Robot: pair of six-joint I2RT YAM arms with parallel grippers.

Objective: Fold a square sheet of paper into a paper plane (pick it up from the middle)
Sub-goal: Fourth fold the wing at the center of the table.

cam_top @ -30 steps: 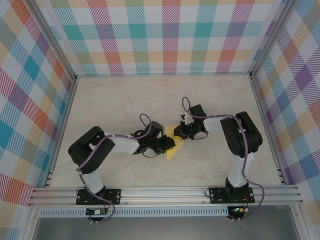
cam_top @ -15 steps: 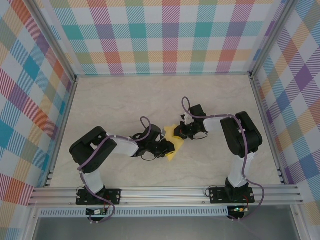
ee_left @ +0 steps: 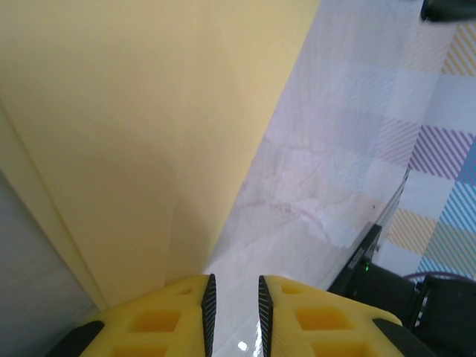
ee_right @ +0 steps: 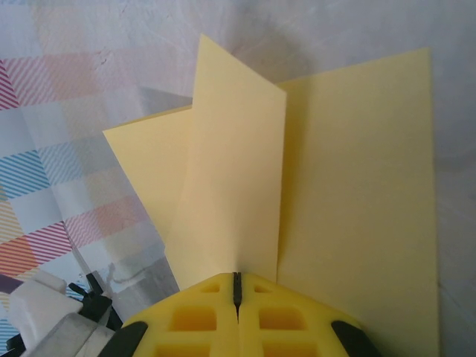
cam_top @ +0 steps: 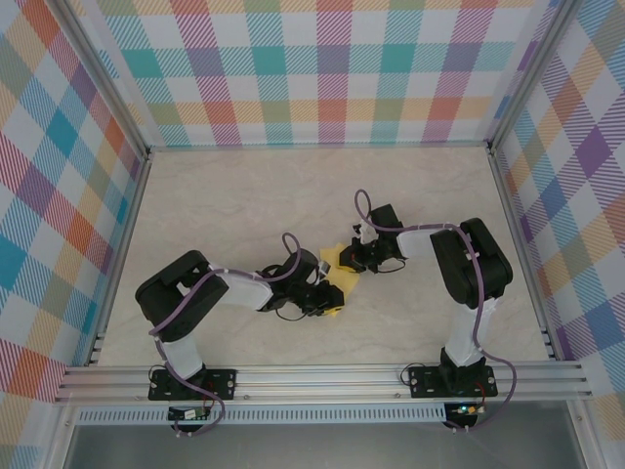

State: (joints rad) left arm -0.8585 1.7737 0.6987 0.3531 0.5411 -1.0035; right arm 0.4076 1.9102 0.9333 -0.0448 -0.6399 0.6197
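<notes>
The square sheet of paper is yellow and lies mid-table between the two grippers. It is creased, with one flap standing up beside a flat panel. My right gripper is shut on the base of that flap and sits at the sheet's far right edge. My left gripper is at the sheet's near left side, its jaws a narrow gap apart with only table between them. The paper rises just left of its left finger. A paper plane is not yet folded.
The pale marble-patterned table is enclosed by plaid walls at the back and both sides. An aluminium rail runs along the near edge, carrying both arm bases. The right arm's elbow stands right of the paper.
My left gripper has slid nearer, against the sheet. The paper's near tip no longer lies flat and the left gripper largely covers the sheet's near part. The right gripper has held still.
</notes>
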